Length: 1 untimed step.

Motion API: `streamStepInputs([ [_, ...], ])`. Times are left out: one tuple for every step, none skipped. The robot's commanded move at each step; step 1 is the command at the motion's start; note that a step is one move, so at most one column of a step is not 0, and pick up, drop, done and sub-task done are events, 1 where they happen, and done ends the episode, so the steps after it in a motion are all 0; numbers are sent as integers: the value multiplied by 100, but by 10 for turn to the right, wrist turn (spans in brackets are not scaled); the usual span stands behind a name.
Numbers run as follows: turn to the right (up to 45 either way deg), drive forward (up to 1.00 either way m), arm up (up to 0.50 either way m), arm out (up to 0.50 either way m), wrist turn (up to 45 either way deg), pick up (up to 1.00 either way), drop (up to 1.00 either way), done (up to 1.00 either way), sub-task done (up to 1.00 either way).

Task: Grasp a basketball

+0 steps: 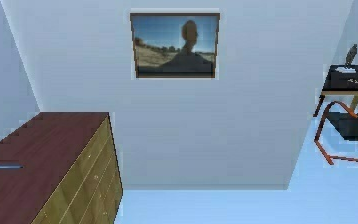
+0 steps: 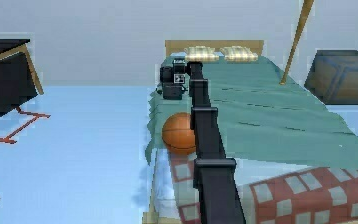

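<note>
Pincer (image 2: 168, 84) sits at far end of the arm (image 2: 209, 150). It has a dark body, w/ white marker squares (image 2: 178, 74) just beside it toward the arm side view's right. Fingers' state: can't tell, apart vs together isn't readable. Bedding lies right behind the pincer, so can't tell if it holds anything either.

Basketball (image 2: 176, 133), orange & round, is lower in the pic than the pincer, back along the arm. It lies on the bed (image 2: 277, 115) near the bed's left edge, on the green blanket. The arm's bar hides its right part, & there's a visible gap btwn ball & pincer.

Past the pincer, higher in the pic, are two pillows (image 2: 213, 53) against a wooden headboard (image 2: 177, 46). Well below the pincer, by the arm's base, is a red-&-white checked cover (image 2: 297, 195). Far to the pincer's right, beyond the bed, is a dark crate (image 2: 339, 76). Far to its left, across bare blue floor, is a dark desk (image 2: 7, 75) w/ a red-framed chair (image 2: 19, 125) under it.

Fwd view:
- A framed picture (image 1: 175, 44) hangs on a pale wall.
- Dresser (image 1: 47, 150) w/ dark red top sits at lower left.
- Dark desk (image 1: 345, 76) is at the right edge, w/ a small grey upright item (image 1: 352, 52) on it, too small to ID.
- Red-framed chair (image 1: 345, 130) sits below the desk.
</note>
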Motion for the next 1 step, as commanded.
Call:
streamStepInputs([
  [0,0,0,0,120,0,0,0,0],
])
